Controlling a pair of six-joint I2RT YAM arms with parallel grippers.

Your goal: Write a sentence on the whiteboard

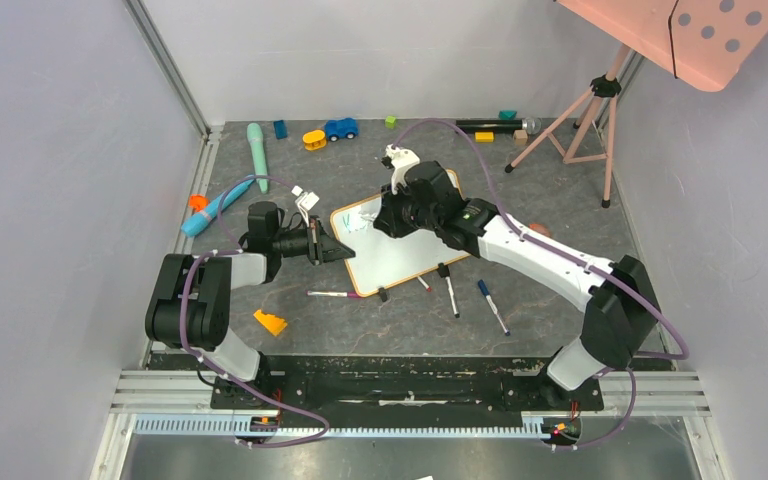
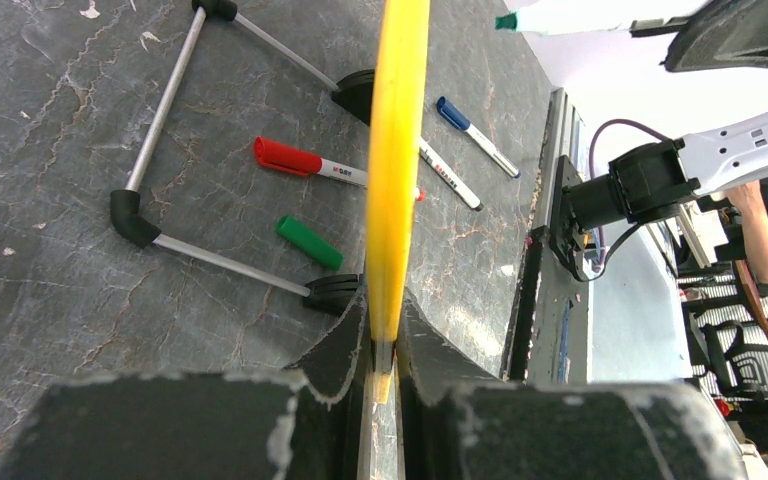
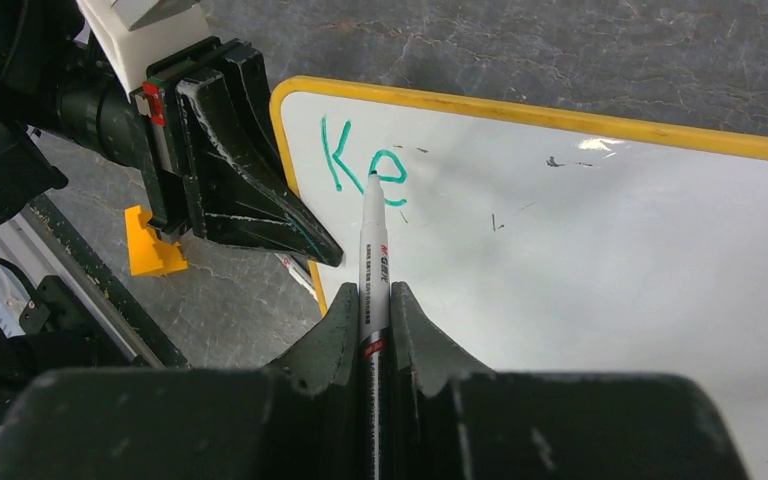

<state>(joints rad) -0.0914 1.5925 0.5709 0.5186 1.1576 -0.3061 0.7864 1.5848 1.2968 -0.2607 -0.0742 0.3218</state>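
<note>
Green letters — just "Ke" — are all of the sentence (image 3: pixel 362 160) yet on the board (image 3: pixel 610 270), set in the corner nearest the left gripper (image 2: pixel 385 335). The board sits on the table (image 1: pixel 530 335) between the two arms, raised on its clip feet (image 1: pixel 383 294). The left gripper's jaws are clamped on the frame (image 2: pixel 397 150) at the board's edge, steadying it. The right gripper (image 3: pixel 372 300) has its jaws pressed tight on a marker (image 3: pixel 372 235), whose tip lies at the left side of the "e"; whether it touches the surface cannot be told.

The step in hand is the writing itself, barely begun. The next move calls for another letter just beside the "e" — a small shift along the line, light even pressure, matching letter height, and room left for the words to come. The left grip needs to hold firm, since the board could slide or tip under the pen. Spare markers (image 1: pixel 450 295) lie on the table just in front of the board.
</note>
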